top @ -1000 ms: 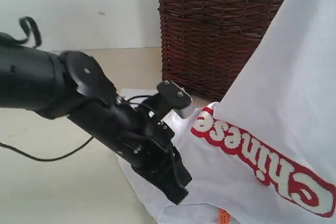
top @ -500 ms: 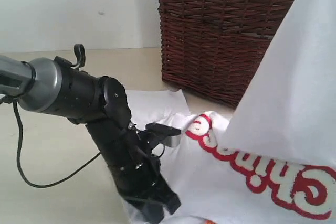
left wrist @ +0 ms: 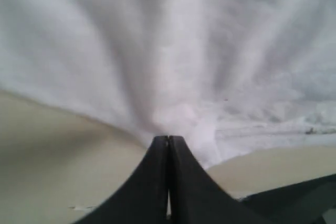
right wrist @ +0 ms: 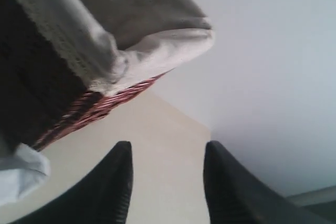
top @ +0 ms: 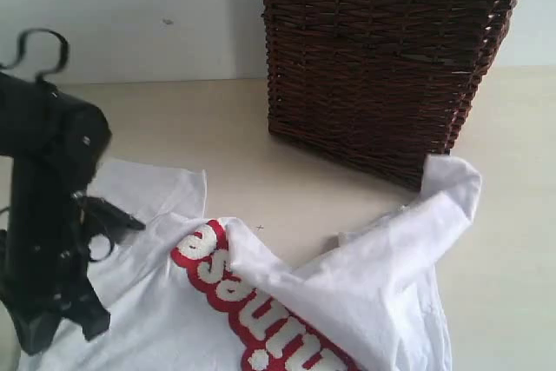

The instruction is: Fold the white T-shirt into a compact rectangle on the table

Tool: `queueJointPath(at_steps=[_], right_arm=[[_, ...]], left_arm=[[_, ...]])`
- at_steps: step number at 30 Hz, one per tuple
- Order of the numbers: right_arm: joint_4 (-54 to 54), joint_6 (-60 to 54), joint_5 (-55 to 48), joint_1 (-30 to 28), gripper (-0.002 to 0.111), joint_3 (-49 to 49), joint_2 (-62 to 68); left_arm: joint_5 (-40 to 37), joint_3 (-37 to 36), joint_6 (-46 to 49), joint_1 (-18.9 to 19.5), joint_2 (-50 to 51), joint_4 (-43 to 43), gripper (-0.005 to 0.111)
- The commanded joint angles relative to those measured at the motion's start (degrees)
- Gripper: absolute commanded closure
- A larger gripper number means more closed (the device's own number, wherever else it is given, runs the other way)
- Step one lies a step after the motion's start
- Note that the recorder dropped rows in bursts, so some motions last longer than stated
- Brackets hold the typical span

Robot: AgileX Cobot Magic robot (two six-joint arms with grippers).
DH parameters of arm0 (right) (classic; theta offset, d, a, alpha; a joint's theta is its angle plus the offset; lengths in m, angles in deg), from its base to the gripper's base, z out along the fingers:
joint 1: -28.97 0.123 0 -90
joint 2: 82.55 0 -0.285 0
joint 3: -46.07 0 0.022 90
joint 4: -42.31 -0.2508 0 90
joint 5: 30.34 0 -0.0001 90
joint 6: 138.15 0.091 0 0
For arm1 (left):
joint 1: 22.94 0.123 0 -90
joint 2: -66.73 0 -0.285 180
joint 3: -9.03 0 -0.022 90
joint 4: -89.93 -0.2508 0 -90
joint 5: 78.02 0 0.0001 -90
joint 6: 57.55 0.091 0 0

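White T-shirt (top: 347,293) lying crumpled across the desk (top: 174,119) toward its front edge, wicker basket (top: 373,58) standing behind it, left end effector (left wrist: 168,139) pinching shirt fabric between closed jaws, right end effector (right wrist: 167,182) hanging open

Left gripper (left wrist: 168,139) jaws pressed together, pinching gathered white T-shirt (left wrist: 173,40); cloth folds fan outward over beige table (left wrist: 52,150).

Bright, soft, even light throughout. The left wrist view is blurred, the white T-shirt (left wrist: 173,40) a hazy wash. The exterior view is sharper, its shadows faint.
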Motion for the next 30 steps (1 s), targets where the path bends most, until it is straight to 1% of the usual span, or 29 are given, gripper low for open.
queueJointPath(at_steps=[1, 2, 3, 4, 5, 6, 7, 8, 9, 10, 11, 12, 13, 14, 15, 16, 17, 18, 20, 21, 22, 24, 25, 27, 30], right_arm=[[-9.8, -3.3, 0.4, -0.3, 0.078, 0.3, -0.3], [-11.0, -3.9, 0.4, -0.3, 0.08, 0.3, -0.3], [-11.0, -3.9, 0.4, -0.3, 0.08, 0.3, -0.3], [-11.6, -3.9, 0.4, -0.3, 0.08, 0.3, -0.3], [-12.6, -3.9, 0.4, -0.3, 0.08, 0.3, -0.3], [-13.9, -4.0, 0.4, -0.3, 0.08, 0.3, -0.3], [-15.1, -4.2, 0.4, -0.3, 0.08, 0.3, -0.3], [-15.4, -4.8, 0.4, -0.3, 0.08, 0.3, -0.5], [-15.5, -5.0, 0.4, -0.3, 0.08, 0.3, -0.6], [-15.5, -5.0, 0.4, -0.3, 0.08, 0.3, -0.7], [-15.5, -5.0, 0.4, -0.3, 0.08, 0.3, -0.7], [-15.7, -5.0, 0.4, -0.3, 0.08, 0.3, -0.7], [-17.4, -5.0, 0.4, -0.3, 0.08, 0.3, -0.7], [-18.3, -5.0, 0.4, -0.3, 0.08, 0.3, -0.7], [-19.0, -5.0, 0.4, -0.3, 0.08, 0.3, -0.7], [-19.0, -5.0, 0.4, -0.3, 0.08, 0.3, -0.7], [-19.0, -5.0, 0.4, -0.3, 0.08, 0.3, -0.7], [-18.1, -5.0, 0.4, -0.3, 0.08, 0.3, -0.7], [-16.0, -4.4, 0.4, -0.3, 0.08, 0.9, -0.7], [-13.6, -2.1, 0.4, -0.3, 0.08, 2.8, -0.7], [-13.1, -1.0, 0.4, -0.4, 0.081, 4.6, -0.7], [-13.9, -0.2, 6.8, -2.0, 0.099, 12.2, 0.0], [-12.7, 3.3, 12.6, -3.8, 0.108, 17.8, 1.4], [-13.5, 4.6, 17.5, -6.0, 0.108, 20.9, 4.0], [-22.8, 1.8, 24.1, -9.6, 0.108, 21.4, 10.1]], left_arm=[[1.7, 3.0, -4.5, 5.8, -10.4, -1.9, 0.107], [2.2, 3.4, -0.3, 7.8, -15.8, 3.6, 0.107], [3.3, 3.1, 4.4, 7.9, -18.3, 10.2, 0.107], [3.7, 1.1, 18.2, 6.0, -21.9, 25.9, 0.106], [3.5, -0.6, 26.5, 3.8, -22.9, 32.2, 0.105], [3.9, -2.9, 30.7, -0.1, -23.5, 33.5, 0.1], [7.0, -5.6, 28.3, -6.1, -23.7, 29.0, 0.093], [10.0, -7.9, 25.2, -10.5, -23.7, 24.4, 0.086], [13.7, -11.2, 22.7, -15.8, -23.2, 22.6, 0.077], [17.6, -13.6, 19.9, -19.9, -22.4, 23.0, 0.071], [20.5, -15.0, 17.4, -22.6, -21.4, 23.5, 0.067], [22.6, -15.7, 15.4, -25.0, -19.9, 24.2, 0.066], [23.7, -16.0, 11.5, -28.8, -16.9, 24.8, 0.067], [24.0, -16.0, 9.8, -30.7, -15.2, 24.8, 0.069], [25.2, -16.0, 7.7, -32.9, -12.3, 24.1, 0.076], [25.6, -16.0, 6.8, -33.3, -11.0, 23.5, 0.081], [25.6, -16.0, 6.0, -33.4, -9.2, 22.7, 0.089], [24.2, -16.0, 4.3, -33.0, -6.9, 19.7, 0.106], [19.5, -16.0, 1.3, -31.9, -4.7, 16.7, 0.107], [15.4, -16.6, 1.0, -30.8, -3.5, 15.8, 0.107], [14.6, -17.4, 1.0, -30.3, -3.6, 15.8, 0.107], [12.6, -18.9, 0.7, -29.1, -4.4, 15.1, 0.107], [8.9, -20.0, -1.2, -27.8, -5.4, 11.8, 0.107], [7.5, -20.8, -5.7, -25.9, -7.4, 6.0, 0.107], [9.4, -20.3, -9.5, -22.4, -11.4, 1.4, 0.107]])
